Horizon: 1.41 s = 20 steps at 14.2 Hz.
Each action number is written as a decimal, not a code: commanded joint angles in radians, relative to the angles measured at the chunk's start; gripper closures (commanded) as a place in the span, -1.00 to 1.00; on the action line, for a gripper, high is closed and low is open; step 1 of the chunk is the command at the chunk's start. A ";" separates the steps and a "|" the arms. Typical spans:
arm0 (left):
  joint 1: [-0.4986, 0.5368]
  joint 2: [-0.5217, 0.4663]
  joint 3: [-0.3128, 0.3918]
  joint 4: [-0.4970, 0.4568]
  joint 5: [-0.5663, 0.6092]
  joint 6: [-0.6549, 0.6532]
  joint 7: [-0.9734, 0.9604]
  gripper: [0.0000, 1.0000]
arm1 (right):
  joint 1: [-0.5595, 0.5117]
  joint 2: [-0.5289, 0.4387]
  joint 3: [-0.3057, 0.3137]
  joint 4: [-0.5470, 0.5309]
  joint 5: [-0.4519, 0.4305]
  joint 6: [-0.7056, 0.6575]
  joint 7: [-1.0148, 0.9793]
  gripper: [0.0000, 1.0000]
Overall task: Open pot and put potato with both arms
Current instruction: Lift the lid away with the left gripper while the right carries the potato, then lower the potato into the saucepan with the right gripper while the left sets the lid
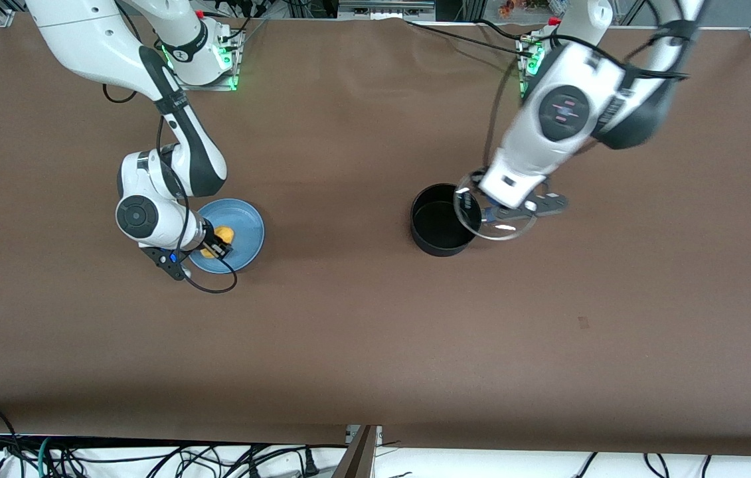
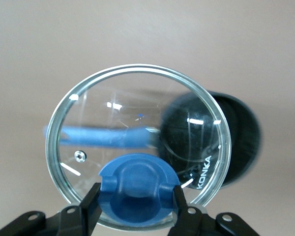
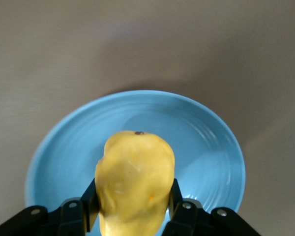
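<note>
On the glass lid: "KONKA"

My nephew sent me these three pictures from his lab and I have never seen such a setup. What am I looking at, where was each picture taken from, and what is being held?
These are two white robot arms at a brown table. The wide picture looks down from a high camera facing them; the two others come from cameras on the arms' wrists.

On the table stand a small round black pot, open, and a flat light-blue plate, toward the right arm's end.

The left arm's tool is shut on the blue knob of a round glass lid, held up beside the pot's mouth. The right arm's tool is shut on a small yellow-orange potato over the plate; whether it has left the plate I cannot tell.

The potato is not yet in the pot.
</note>
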 commanded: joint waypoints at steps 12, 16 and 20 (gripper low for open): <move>0.485 0.261 0.000 -0.103 0.379 0.278 0.603 1.00 | 0.422 0.169 0.135 0.544 0.011 -0.055 0.160 0.52; 0.487 0.271 0.001 -0.103 0.379 0.276 0.602 0.83 | 0.493 0.231 0.137 0.560 0.049 0.181 0.248 0.52; 0.484 0.276 0.000 -0.101 0.379 0.266 0.605 -0.58 | 0.531 0.284 0.137 0.560 0.061 0.282 0.252 0.52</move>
